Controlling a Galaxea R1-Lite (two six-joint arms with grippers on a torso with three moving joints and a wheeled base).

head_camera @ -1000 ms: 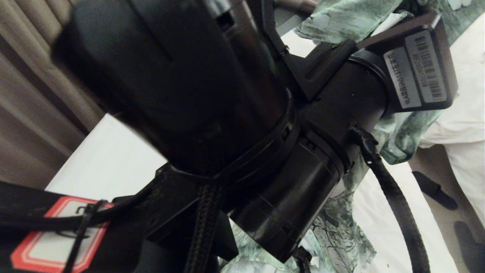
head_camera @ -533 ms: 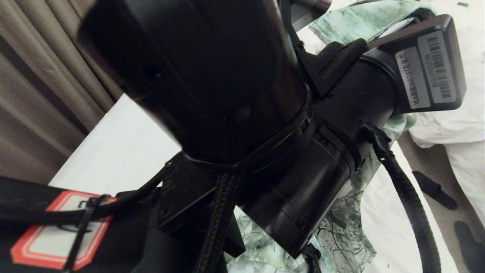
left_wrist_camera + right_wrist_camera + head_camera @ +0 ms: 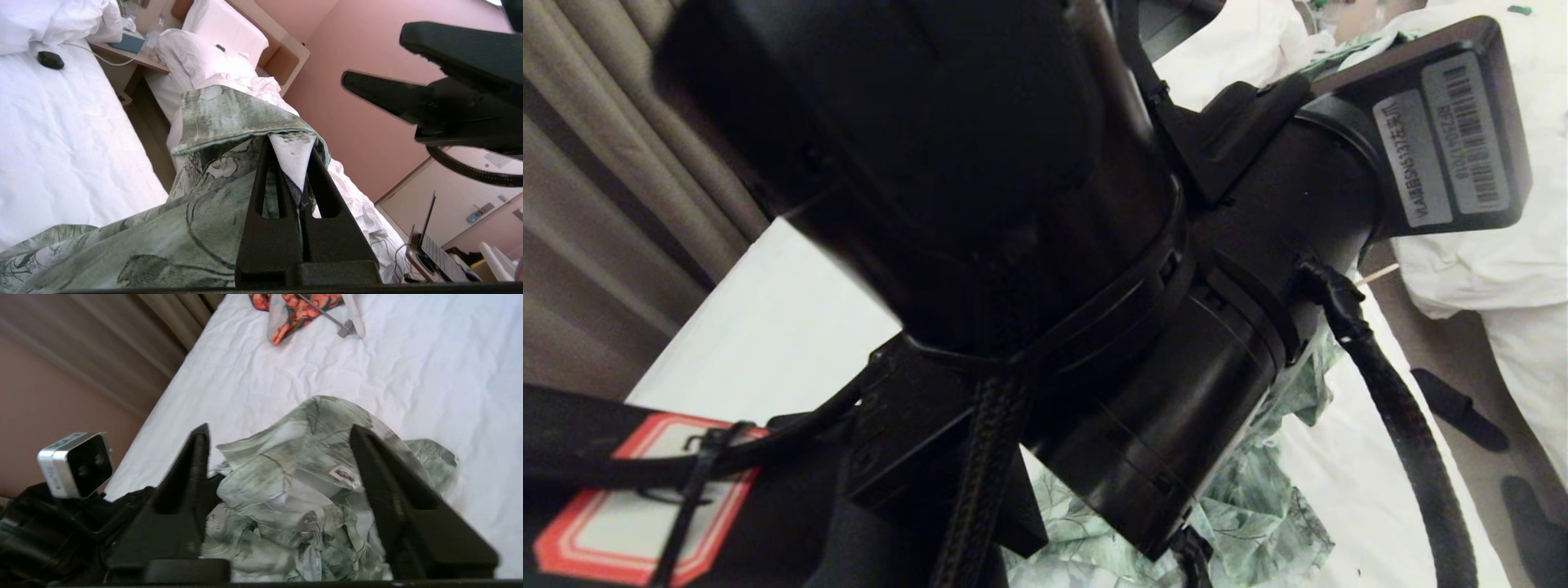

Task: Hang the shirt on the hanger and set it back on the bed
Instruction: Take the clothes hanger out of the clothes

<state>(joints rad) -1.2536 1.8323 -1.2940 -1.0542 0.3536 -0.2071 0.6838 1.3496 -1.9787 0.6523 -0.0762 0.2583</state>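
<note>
So the head view is mostly blocked by the left arm [image 3: 1029, 269], this big black cylinder filling the middle of the frame. Around it you can only catch bits: the shirt [image 3: 1258, 523] peeks out at about 5 o'clock, crumpled on the white sheet of the bed [image 3: 768, 327], and brown curtains [image 3: 613, 188] run down the 9 o'clock side.

The left wrist view is way more useful. The left gripper [image 3: 292, 171] is clamped tight on a fold of the shirt [image 3: 212, 122], with the two black fingers [image 3: 261, 196] pressed together and pale fabric pinched between them. The cloth is lifted up and drapes down from the fingertips toward 7 o'clock. Behind it there's the bed [image 3: 61, 134] at 9 o'clock, with a small black object [image 3: 50, 60] lying on it at about 10 o'clock. A second bed with rumpled white bedding and a pillow [image 3: 220, 32] sits at 12 o'clock. A laptop [image 3: 429, 249] is down at 4 o'clock.

In its own wrist view, the right gripper [image 3: 282, 437] has its fingers spread wide with nothing between them, hovering over the bunched-up shirt [image 3: 310, 490] on the bed [image 3: 429, 396]. A small white label on the shirt shows just inside the finger at 3 o'clock. An orange-and-black garment [image 3: 294, 310] with a white hanger [image 3: 353, 318] lies at 12 o'clock, well apart from the shirt.

I can spot just a bit of what looks like the thin cream hanger in the head view, at about 3 o'clock.
</note>
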